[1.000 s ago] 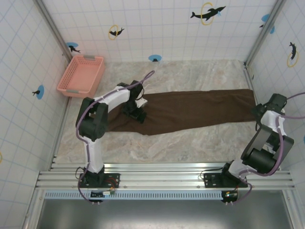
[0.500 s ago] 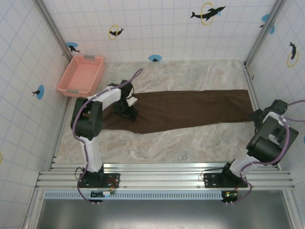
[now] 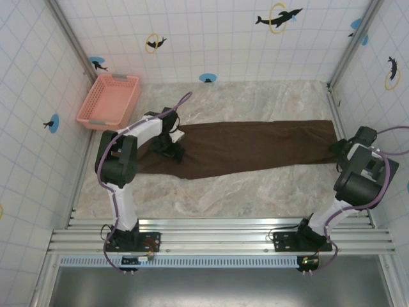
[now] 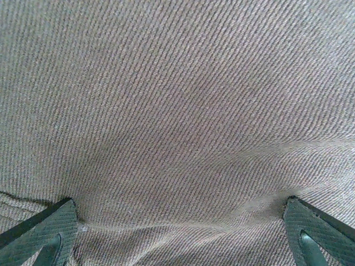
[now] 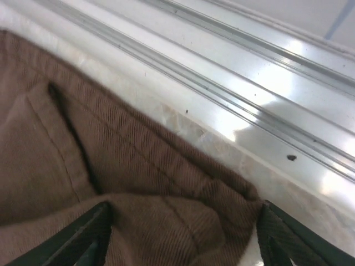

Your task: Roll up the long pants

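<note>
wrist views: left gripper (image 4: 180, 230), right gripper (image 5: 183, 235) spread open on long pants (image 3: 255, 147), empty.

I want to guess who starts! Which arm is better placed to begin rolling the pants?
Probably the right. The right gripper sits at the very end of the long pants, open fingers straddling a corner; the left gripper rests on fabric further in from its end.
</note>
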### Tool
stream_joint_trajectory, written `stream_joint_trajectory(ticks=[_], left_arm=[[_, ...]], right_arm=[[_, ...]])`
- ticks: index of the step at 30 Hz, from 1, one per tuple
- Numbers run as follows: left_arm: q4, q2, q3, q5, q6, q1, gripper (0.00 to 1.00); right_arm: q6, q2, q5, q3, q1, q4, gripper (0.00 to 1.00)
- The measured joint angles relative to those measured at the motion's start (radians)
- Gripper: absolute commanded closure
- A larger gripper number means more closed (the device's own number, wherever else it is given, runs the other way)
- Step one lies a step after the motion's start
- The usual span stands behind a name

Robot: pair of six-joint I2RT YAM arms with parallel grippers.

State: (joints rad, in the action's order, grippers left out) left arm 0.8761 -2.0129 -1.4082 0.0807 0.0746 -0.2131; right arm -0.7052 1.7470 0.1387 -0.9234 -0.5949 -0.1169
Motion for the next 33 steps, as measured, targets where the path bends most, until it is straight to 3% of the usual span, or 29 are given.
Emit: stream_joint_trajectory(ticks=[6,12,17,26,33], left_arm=[[0.012,0.000,-0.005,0.003,-0.022,0.000,0.03],[0.027,0.000,-0.006,0.016,-0.023,0.000,0.02],[0.046,0.000,-0.015,0.031,-0.022,-0.003,0.02],[0.103,-0.001,-0.093,0.079,-0.016,-0.097,0.03],[0.140,-0.023,-0.269,0.166,0.032,-0.171,0.02]], right_arm=[[-0.051,0.062,0.037,-0.008,0.000,0.119,0.80],[-0.105,0.068,0.084,0.033,0.001,0.222,0.98],[-0.175,-0.035,0.104,0.157,0.012,0.292,1.00],[-0.174,-0.533,-0.020,0.163,0.183,0.190,1.00],[-0.138,-0.576,-0.077,0.005,0.235,0.086,1.00]])
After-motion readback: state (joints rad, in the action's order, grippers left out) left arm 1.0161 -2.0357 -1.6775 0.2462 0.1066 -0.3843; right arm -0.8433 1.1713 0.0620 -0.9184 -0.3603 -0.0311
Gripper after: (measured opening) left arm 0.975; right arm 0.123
